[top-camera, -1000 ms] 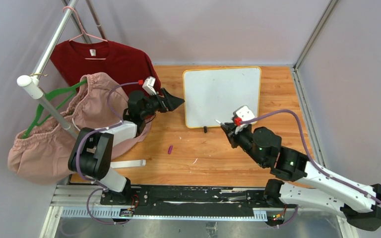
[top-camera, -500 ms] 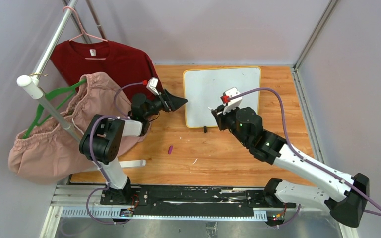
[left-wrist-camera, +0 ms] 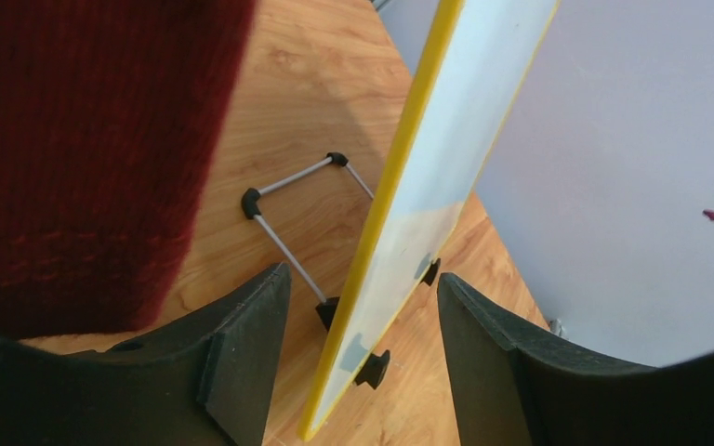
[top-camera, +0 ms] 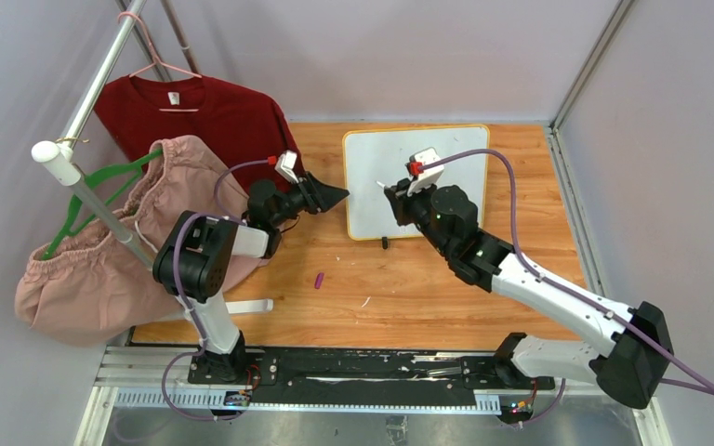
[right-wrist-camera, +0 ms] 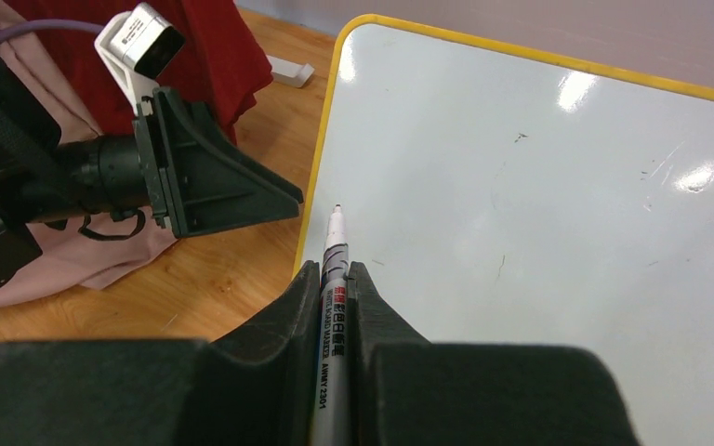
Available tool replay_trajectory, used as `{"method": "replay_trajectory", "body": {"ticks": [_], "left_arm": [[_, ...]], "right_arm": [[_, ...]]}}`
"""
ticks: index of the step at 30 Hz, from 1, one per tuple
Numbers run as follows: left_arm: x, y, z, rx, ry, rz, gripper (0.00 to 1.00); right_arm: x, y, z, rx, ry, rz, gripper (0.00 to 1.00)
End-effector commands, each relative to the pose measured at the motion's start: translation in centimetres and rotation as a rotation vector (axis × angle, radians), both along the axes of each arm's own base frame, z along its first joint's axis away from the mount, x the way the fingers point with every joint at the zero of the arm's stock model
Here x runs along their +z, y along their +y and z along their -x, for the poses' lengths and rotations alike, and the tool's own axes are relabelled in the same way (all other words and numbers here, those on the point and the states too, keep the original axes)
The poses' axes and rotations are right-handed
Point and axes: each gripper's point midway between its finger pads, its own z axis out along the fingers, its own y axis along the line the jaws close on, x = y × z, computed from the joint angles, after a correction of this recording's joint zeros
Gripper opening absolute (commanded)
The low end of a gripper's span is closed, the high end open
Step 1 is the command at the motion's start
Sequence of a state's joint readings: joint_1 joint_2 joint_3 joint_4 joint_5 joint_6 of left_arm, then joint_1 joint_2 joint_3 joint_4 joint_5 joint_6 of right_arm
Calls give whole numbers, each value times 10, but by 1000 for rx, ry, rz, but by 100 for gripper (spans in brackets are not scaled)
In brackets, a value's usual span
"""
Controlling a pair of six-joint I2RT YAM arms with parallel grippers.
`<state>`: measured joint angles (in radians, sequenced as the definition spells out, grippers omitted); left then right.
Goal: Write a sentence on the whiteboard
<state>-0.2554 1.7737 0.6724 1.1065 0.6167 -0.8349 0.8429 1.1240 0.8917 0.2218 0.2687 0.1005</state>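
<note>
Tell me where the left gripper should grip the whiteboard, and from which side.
Probably its thin yellow left edge, from the left. The whiteboard stands tilted on a wire stand, edge-on to the open left gripper, whose jaws frame it.

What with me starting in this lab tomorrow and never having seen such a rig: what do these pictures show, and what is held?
These are two robot arms mounted on a metal frame along the front edge of a wooden table. One picture looks down from above; the other two come from a camera on each wrist. The right arm has its jaws shut on an uncapped marker, its tip near a blank whiteboard but not touching. The board stands propped on a wire stand. The left arm has its jaws open on either side of the board's left edge, not gripping it. A red shirt and a pink garment hang at the left; a small purple piece lies on the wood.
</note>
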Motion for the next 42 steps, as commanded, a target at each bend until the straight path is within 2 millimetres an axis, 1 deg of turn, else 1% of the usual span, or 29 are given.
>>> {"method": "replay_trajectory", "body": {"ticks": [1, 7, 12, 16, 33, 42], "left_arm": [[-10, -3, 0, -12, -13, -14, 63], [-16, -13, 4, -48, -6, -29, 59], [-17, -15, 6, -54, -5, -34, 57], [-23, -18, 8, -61, 7, -42, 54], [-25, -19, 8, -67, 3, -60, 44], [-23, -19, 8, -67, -4, -66, 39]], "right_arm": [[34, 6, -18, -6, -64, -85, 0], [25, 10, -38, -16, -50, -54, 0], [16, 6, -51, -37, -47, -36, 0], [13, 8, -59, -39, -50, -34, 0], [2, 28, -83, -23, -66, 25, 0], [7, 35, -91, -22, -84, 17, 0]]}}
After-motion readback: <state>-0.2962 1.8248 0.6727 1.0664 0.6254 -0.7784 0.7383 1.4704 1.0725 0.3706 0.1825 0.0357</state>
